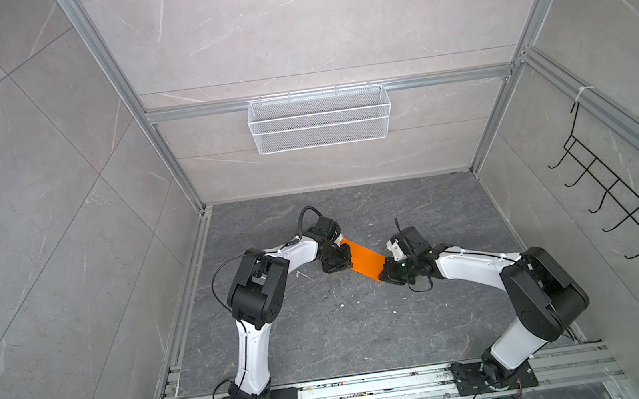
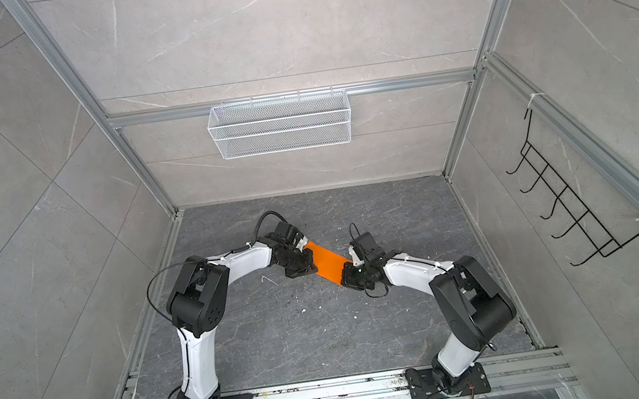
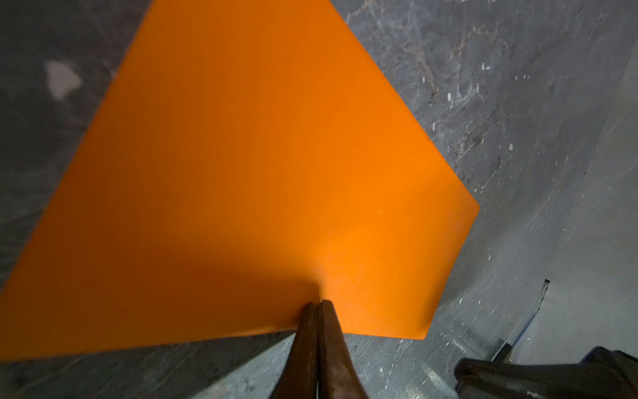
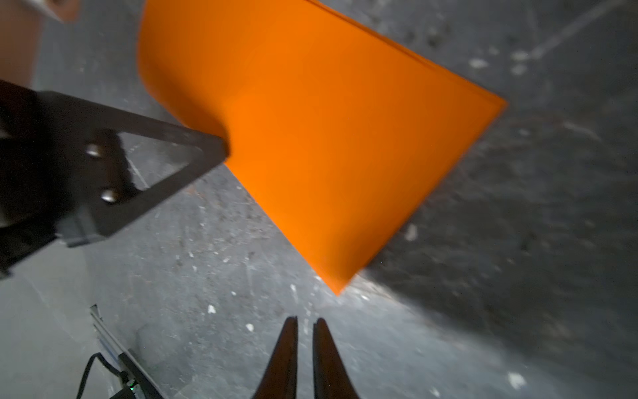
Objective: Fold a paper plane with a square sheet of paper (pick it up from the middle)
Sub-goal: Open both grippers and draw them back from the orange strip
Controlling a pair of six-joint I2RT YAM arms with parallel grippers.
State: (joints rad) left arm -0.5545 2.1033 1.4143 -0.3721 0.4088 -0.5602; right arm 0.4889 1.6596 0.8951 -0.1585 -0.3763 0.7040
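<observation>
Near the middle of the dark counter [image 1: 327, 333], the square sheet of paper [image 1: 365, 259], bright orange and doubled over, runs slantwise. The left tool [image 3: 317, 304] is pinched tight on 1 edge of it. The right tool [image 4: 305, 319] stands just off its corner, jaws a slim gap apart, gripping nothing.

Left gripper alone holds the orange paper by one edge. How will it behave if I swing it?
Probably floppy: the paper curls beside the left gripper. Its layered edge suggests a fold, perhaps adding slight stiffness. Being thin, it is likely light and may flap or slip from the pinch.
</observation>
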